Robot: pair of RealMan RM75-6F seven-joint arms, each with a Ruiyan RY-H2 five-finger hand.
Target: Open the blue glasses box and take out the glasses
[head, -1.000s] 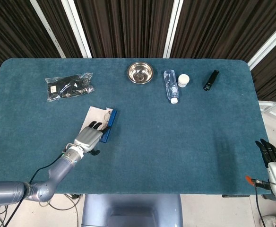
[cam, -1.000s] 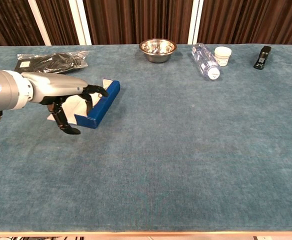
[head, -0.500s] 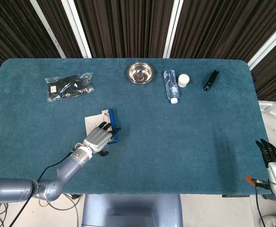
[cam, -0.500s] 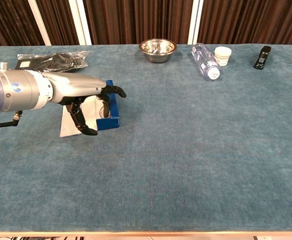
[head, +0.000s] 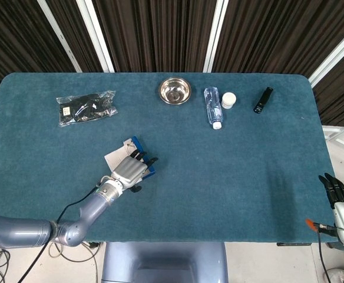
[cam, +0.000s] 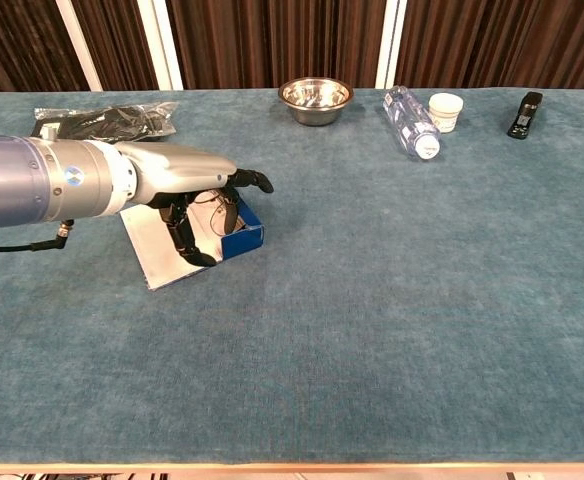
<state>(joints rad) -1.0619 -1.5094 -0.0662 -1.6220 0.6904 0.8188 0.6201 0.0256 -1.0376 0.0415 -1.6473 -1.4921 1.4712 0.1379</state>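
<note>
The blue glasses box (cam: pixel 245 235) lies open on the table's left half, its white lid (cam: pixel 155 248) flat toward the front left. A thin glasses frame (cam: pixel 213 213) shows inside it, mostly hidden by my hand. My left hand (cam: pixel 194 192) lies over the box with spread fingers reaching down into it and one finger pointing past the blue wall. The head view shows the same left hand (head: pixel 131 170) covering the blue box (head: pixel 150 168) and lid (head: pixel 115 157). My right hand (head: pixel 336 188) hangs off the table's right edge, fingers straight, holding nothing.
A black packet (head: pixel 86 108) lies at the back left. Along the far edge stand a steel bowl (head: pixel 174 91), a lying water bottle (head: pixel 213 107), a white tub (head: pixel 228 100) and a black stapler (head: pixel 263 100).
My left hand has moved right. The box has slid and turned with it, so the lid now points to the front left.
</note>
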